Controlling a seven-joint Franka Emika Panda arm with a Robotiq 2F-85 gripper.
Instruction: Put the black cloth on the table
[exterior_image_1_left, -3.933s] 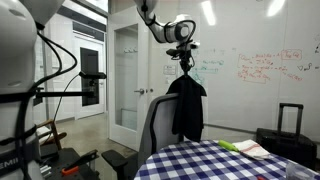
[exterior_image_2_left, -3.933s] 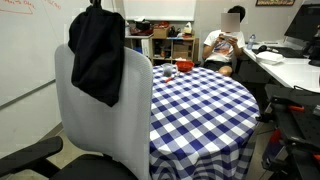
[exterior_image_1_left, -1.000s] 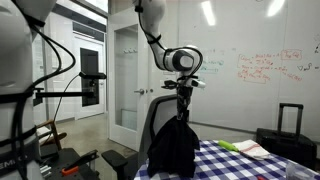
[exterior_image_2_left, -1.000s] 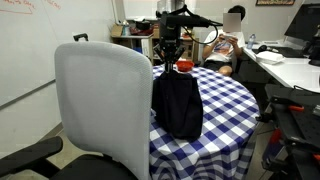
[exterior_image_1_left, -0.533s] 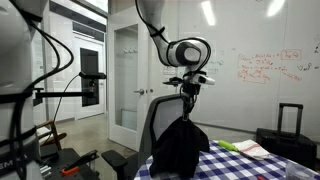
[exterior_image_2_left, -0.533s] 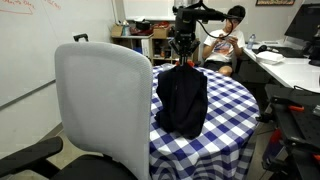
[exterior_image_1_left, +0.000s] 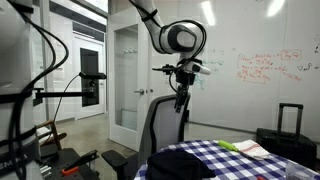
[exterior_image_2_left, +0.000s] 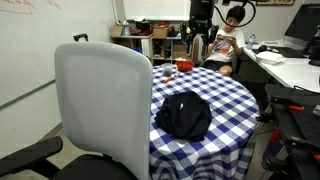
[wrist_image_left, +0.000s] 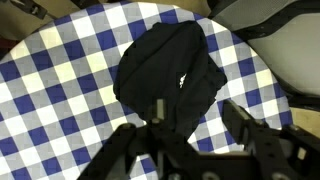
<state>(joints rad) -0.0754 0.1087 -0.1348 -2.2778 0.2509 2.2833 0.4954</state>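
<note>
1. Black fingers (wrist_image_left: 118, 152) of the hand (wrist_image_left: 182, 125) stand wide apart in the wrist view. Nothing lies between them, so the hand is empty.
2. Hand position: it hangs above the table (wrist_image_left: 60, 70), clear of the black cloth (wrist_image_left: 165, 70), which sits directly beneath it.
3. Cloth location: the black cloth lies in a crumpled heap on the checkered table. In an exterior view (exterior_image_2_left: 185, 115) it rests wholly on the top, on the side nearer the grey office chair (exterior_image_2_left: 100, 100).
4. Step in hand: judged from this layout, placement looks complete and only withdrawal is left.
5. Next move: raise the hand straight up with the jaws wide, so that no finger snags a fold and drags the cloth toward the edge.
6. View differences:
   - The wrist view shows the finger gap and the heap's outline from above.
   - An exterior view shows the vertical gap between hand (exterior_image_1_left: 181, 100) and cloth, though the heap is cut by the bottom of the frame.
   - Only an exterior view shows the red object (exterior_image_2_left: 184, 67) and the seated person (exterior_image_2_left: 222, 45) beyond the table.
</note>
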